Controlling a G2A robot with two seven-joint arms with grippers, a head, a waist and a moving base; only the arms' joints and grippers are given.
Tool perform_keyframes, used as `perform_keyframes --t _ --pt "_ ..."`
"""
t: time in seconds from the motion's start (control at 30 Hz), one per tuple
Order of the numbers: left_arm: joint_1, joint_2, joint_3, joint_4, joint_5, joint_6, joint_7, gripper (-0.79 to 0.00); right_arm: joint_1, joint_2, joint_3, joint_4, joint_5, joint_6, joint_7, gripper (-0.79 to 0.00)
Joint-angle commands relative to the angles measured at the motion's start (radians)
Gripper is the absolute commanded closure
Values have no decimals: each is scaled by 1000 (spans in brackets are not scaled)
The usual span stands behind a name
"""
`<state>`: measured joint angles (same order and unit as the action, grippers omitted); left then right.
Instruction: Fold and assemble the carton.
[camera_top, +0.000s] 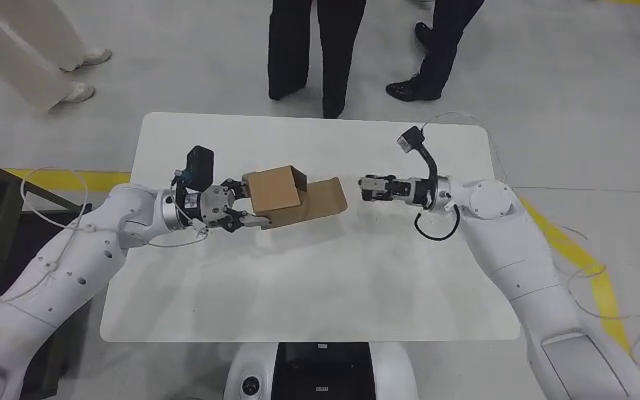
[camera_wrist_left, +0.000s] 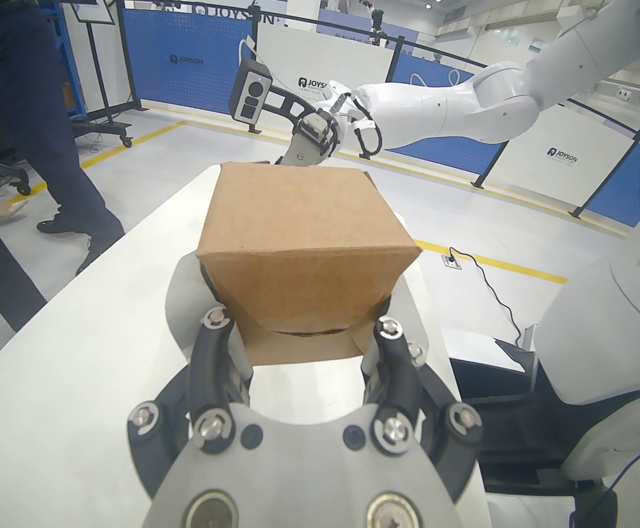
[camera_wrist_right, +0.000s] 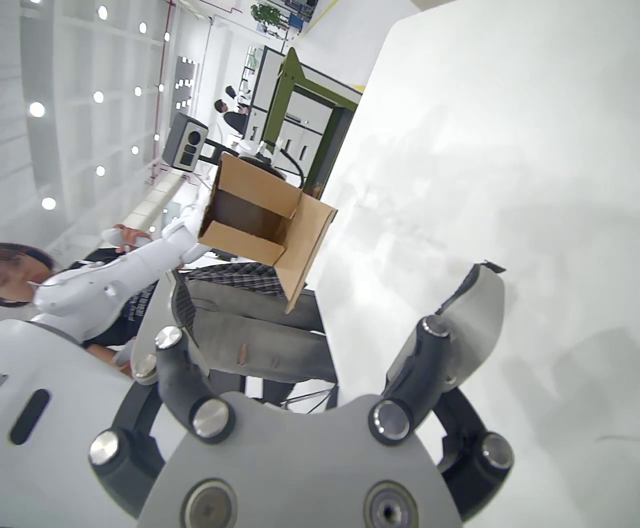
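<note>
Left end effector (camera_top: 243, 203) clenched on the closed end of the brown carton (camera_top: 290, 195), one finger against each side wall, near the middle of the white desk (camera_top: 300, 290) and a little toward the left arm's side. Carton's open mouth turned toward the right arm, with one long flap stretched out that way and a shorter flap standing at the opening; held well above the desk. Right end effector (camera_top: 362, 187) released, fingers spread wide around nothing, level with the mouth and just beyond the long flap's tip, not touching it.
</note>
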<state>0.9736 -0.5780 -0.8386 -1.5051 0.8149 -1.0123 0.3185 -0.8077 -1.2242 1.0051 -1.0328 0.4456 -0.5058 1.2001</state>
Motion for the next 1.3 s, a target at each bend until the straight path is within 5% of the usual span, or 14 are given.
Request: perform_keyframes --t 0.0,0.2,0.47,1.27 --pt "2 0 -1 -3 0 0 0 -453 21 -4 -11 42 71 64 82 -785" --pt "8 0 -11 -12 4 0 1 -446 71 -37 -65 178 233 175 218 -773" --pt "20 -1 -27 -26 9 0 0 -453 130 -77 -126 326 240 202 223 -517" --pt "41 -13 -49 -30 18 0 -14 -459 156 -150 -182 396 273 160 272 -409"
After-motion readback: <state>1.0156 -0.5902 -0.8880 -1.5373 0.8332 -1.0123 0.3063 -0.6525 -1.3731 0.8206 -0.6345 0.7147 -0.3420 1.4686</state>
